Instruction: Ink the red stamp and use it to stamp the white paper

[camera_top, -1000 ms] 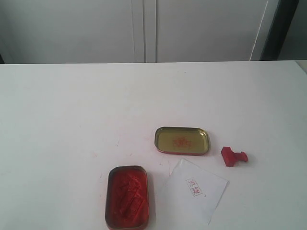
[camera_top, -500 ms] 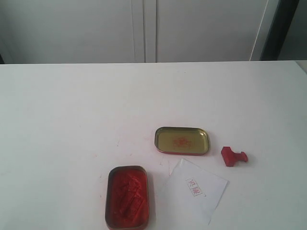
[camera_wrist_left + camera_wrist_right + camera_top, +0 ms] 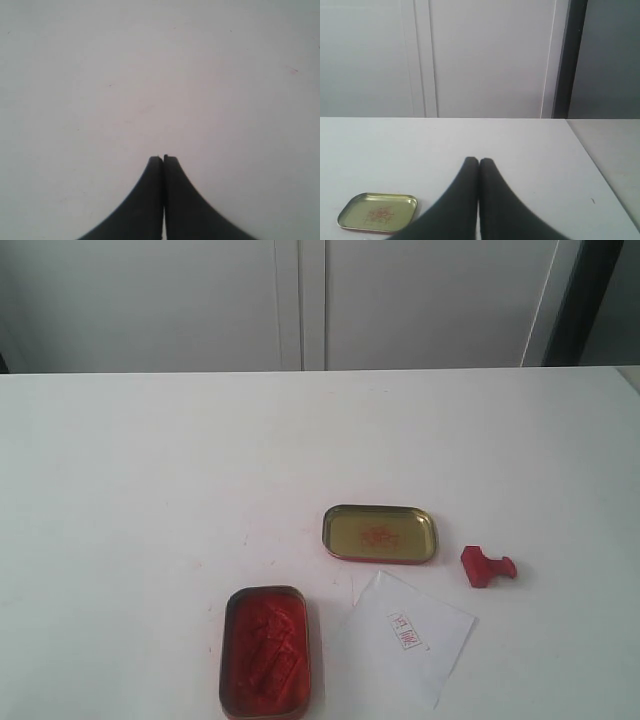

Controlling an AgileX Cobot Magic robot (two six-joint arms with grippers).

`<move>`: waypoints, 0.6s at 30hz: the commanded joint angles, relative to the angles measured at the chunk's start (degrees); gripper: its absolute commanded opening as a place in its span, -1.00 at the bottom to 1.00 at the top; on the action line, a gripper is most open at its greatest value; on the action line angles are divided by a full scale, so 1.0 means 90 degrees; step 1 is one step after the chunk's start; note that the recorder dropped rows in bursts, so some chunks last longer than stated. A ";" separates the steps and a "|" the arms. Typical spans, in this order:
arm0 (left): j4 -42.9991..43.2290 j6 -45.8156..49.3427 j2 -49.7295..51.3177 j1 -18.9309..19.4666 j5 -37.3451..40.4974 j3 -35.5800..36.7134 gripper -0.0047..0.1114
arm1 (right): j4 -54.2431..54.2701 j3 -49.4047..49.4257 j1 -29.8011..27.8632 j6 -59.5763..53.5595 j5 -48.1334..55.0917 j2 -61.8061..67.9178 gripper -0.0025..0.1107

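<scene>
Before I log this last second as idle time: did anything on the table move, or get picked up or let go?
Nothing visibly changed. The red stamp lies free on the table beside the white paper, which bears a red print. The tin of red ink and the gold tin sit where they were.

The ink tin (image 3: pixel 265 652) runs off the exterior view's lower edge, so its near rim is cut off. The red print (image 3: pixel 404 631) on the paper (image 3: pixel 420 665) is too small to read, as is the reddish smear in the lid (image 3: pixel 350 530), and the stamp (image 3: pixel 486 567) is too small for its face to be made out. In the wrist views the left pincer (image 3: pixel 163 158) and right pincer (image 3: pixel 479 160) are cut off by the frame edge, and their dark tips cover part of the tabletop (image 3: pixel 160 75).
</scene>
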 commanded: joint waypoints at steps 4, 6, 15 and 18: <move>0.0001 -0.0023 -0.0022 0.0004 0.0103 0.0062 -0.92 | 0.0010 0.0032 -0.0005 0.0049 -0.0040 -0.0031 -0.96; 0.0001 -0.0023 -0.0022 0.0004 0.0103 0.0062 -0.92 | 0.0010 0.0032 -0.0005 0.0049 -0.0040 -0.0031 -0.96; 0.0001 -0.0023 -0.0022 0.0004 0.0103 0.0062 -0.92 | 0.0010 0.0032 0.0509 0.0049 -0.0040 -0.0031 -0.96; 0.0001 -0.0023 -0.0022 0.0004 0.0103 0.0062 -0.92 | -0.0073 0.0059 0.0614 0.0049 -0.0040 -0.0031 -0.96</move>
